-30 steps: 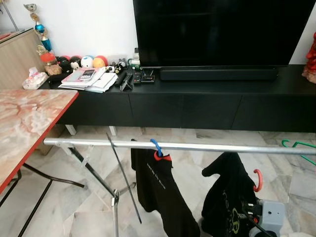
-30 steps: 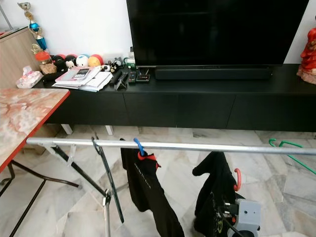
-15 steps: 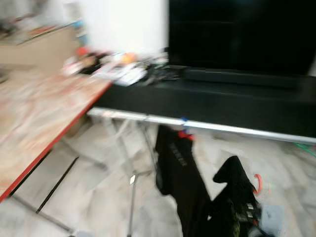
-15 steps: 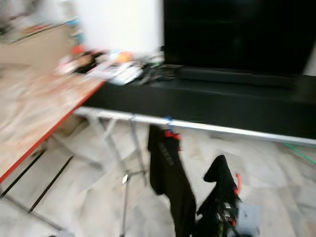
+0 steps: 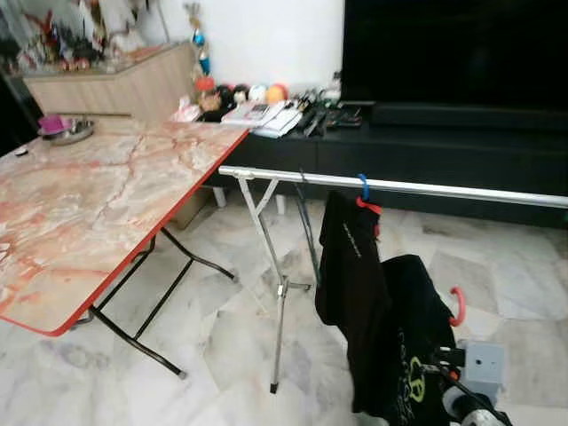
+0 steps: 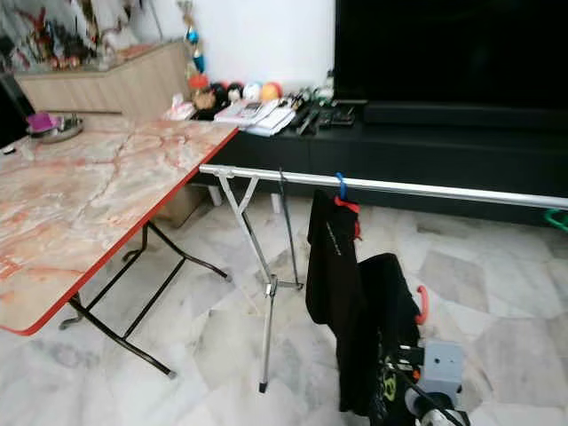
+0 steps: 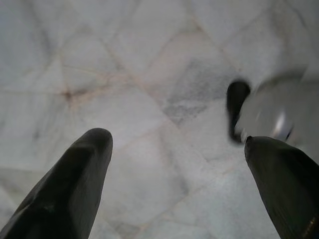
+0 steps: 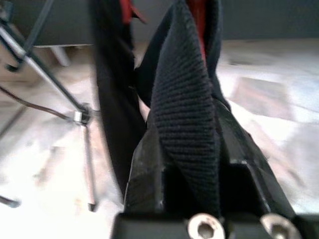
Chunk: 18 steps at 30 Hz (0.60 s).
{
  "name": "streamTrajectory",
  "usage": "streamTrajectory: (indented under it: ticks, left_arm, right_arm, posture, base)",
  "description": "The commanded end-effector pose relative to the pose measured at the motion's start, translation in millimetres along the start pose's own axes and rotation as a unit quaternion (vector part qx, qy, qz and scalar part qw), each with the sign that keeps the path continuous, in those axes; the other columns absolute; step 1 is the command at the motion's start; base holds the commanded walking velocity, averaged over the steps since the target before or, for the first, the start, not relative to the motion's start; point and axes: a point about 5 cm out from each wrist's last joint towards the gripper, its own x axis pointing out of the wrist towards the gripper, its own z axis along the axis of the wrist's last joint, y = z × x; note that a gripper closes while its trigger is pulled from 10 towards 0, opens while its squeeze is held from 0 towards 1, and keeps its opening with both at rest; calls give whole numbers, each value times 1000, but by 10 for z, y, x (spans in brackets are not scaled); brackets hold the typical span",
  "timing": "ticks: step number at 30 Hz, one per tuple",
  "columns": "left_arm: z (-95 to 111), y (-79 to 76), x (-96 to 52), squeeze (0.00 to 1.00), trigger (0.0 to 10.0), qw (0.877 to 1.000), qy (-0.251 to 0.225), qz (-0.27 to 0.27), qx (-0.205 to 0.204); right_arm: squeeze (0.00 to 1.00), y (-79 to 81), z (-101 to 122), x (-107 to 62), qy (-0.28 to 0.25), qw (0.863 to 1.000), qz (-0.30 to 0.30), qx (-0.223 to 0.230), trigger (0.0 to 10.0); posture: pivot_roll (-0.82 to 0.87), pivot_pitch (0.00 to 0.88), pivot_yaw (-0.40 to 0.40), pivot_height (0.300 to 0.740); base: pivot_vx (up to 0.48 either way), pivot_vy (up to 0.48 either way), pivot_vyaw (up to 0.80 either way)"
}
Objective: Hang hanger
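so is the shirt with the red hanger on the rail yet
No. The red hanger hook is free below the rail; the right pincer is clamped on its black shirt.

A folding table [image 5: 98, 204] with a marble-pattern top and red edge stands on black legs at the left. A metal bowl [image 5: 71, 133] rests near its far corner. Behind it stands a light wooden cabinet [image 5: 133, 84] carrying ornaments. A long black TV console [image 5: 444, 151] runs along the white wall, bearing a large dark television [image 5: 453, 49], a soundbar [image 5: 461, 115], stacked papers [image 5: 262, 115], remote controls [image 5: 319, 120] and coloured balls [image 5: 257, 92]. The floor [image 5: 213, 355] is pale marble tile.
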Motion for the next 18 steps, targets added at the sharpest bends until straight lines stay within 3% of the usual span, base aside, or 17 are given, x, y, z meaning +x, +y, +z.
streamTrajectory:
  ticks: [1, 7, 16, 18]
  left_arm:
    - [-42, 51, -9, 0, 10000, 1000, 6, 10, -11]
    - [-22, 53, -6, 0, 10000, 1000, 4, 15, -21]
    - [-10, 54, -4, 0, 10000, 999, 6, 18, -32]
    - [-13, 49, -3, 0, 10000, 999, 7, 16, -36]
  right_arm:
    - [0, 76, 75, 66, -20, 1000, 8, 6, 10000]
    - [0, 76, 105, 118, -21, 1000, 6, 6, 10000]
    - [0, 88, 124, 162, -24, 1000, 6, 7, 10000]
    - [0, 94, 126, 170, -24, 1000, 6, 6, 10000]
  posture:
    - [59, 0, 40, 740]
    - [70, 0, 36, 740]
    - [78, 0, 32, 740]
    - [76, 0, 31, 740]
  base:
    - [-292, 0, 0]
    - [-294, 0, 0]
    - [0, 0, 0]
    - [0, 411, 0]
